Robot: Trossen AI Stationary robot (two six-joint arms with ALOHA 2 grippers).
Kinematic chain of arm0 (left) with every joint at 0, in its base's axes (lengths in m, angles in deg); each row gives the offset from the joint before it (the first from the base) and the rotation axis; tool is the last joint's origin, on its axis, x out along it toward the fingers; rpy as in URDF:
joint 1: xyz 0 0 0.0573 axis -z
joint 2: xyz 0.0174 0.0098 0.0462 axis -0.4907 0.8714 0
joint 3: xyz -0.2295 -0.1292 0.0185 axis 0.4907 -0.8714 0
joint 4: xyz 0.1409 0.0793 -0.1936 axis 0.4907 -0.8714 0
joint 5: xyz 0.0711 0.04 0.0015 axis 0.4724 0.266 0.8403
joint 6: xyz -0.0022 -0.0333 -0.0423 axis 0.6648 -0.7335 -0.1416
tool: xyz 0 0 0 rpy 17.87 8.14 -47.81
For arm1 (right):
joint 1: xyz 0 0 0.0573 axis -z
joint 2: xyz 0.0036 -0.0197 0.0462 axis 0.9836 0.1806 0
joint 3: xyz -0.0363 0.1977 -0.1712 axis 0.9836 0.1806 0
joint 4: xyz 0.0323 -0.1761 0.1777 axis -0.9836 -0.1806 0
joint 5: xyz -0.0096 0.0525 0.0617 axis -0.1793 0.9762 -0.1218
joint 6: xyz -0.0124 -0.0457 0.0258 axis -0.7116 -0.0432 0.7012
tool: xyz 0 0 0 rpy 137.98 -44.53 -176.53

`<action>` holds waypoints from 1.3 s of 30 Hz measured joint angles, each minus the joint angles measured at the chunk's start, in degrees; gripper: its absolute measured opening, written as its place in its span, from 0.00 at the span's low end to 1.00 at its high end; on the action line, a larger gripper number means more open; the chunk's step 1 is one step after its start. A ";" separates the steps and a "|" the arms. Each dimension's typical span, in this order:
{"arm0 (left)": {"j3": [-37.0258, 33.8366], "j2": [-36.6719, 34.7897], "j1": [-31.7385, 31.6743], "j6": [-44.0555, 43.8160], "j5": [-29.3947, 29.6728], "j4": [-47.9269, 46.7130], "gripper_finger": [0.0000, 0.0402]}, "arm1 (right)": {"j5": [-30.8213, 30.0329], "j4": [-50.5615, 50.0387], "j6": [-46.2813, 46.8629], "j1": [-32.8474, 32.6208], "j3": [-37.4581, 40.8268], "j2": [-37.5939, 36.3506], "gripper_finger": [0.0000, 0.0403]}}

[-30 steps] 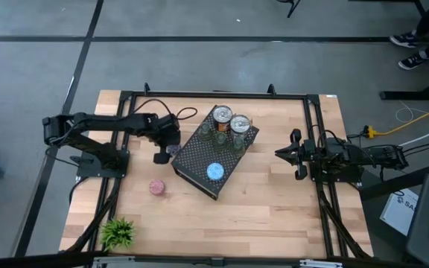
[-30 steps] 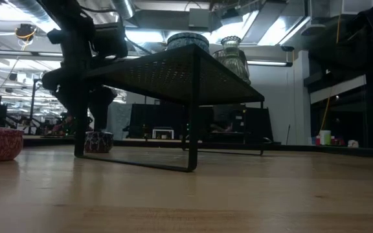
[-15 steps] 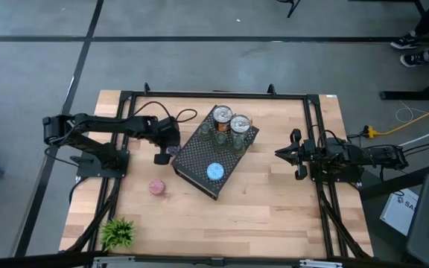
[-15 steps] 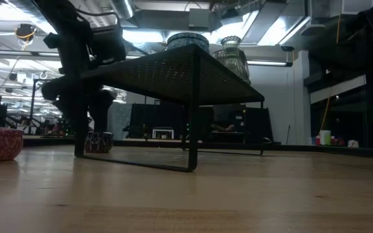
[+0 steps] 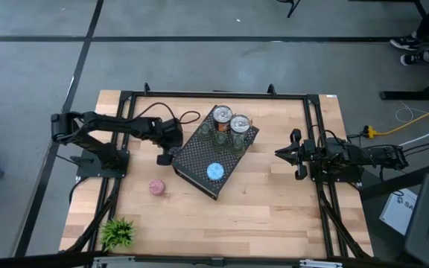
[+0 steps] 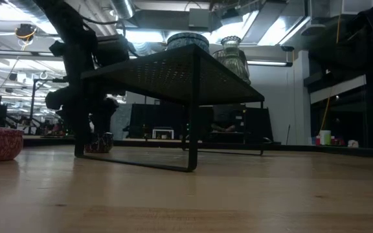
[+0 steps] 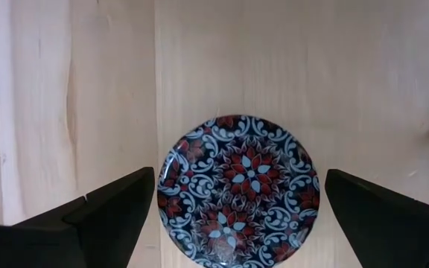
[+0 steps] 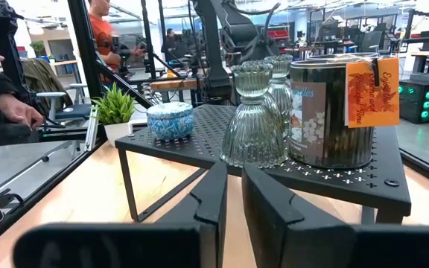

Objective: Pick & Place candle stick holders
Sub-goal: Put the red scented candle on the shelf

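On perforated box (image 5: 214,155) — two cans (image 5: 230,120), apparently three glass holders (image 8: 254,117), one blue round (image 5: 214,171).

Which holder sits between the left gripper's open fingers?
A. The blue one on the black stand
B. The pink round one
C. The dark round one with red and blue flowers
C: the left wrist view shows the flowered holder between the left gripper's spread fingers.

8 holders (image 5: 216,172), 1 plant (image 5: 118,233)

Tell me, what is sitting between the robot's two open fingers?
A round flowery candle holder sits on the wooden table between the left gripper's open fingers, not touching them, in the left wrist view.
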 joint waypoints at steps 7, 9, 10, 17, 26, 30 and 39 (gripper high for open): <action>0.00 0.50 0.00 -0.17 0.80 -0.03 0.93 | 0.00 0.00 0.00 0.01 0.00 0.00 0.12; 0.00 0.50 0.00 -0.17 0.87 -0.06 0.90 | 0.00 0.00 0.00 0.00 0.00 0.00 0.12; 0.00 0.50 0.00 -0.15 0.87 -0.05 0.89 | 0.00 0.00 0.00 0.02 0.00 0.00 0.12; 0.00 0.48 0.00 -0.17 0.89 -0.09 0.81 | 0.00 0.00 -0.02 0.00 0.00 0.00 0.12; 0.00 0.48 0.00 -0.17 0.90 -0.12 0.76 | 0.00 0.00 0.00 0.01 0.00 0.00 0.12; 0.00 0.48 0.00 -0.17 0.90 -0.16 0.77 | 0.00 0.00 0.00 0.00 0.00 0.00 0.12; 2.03 0.48 0.00 -1.67 1.07 -4.71 0.76 | 0.00 0.00 -0.02 0.02 0.00 0.00 0.12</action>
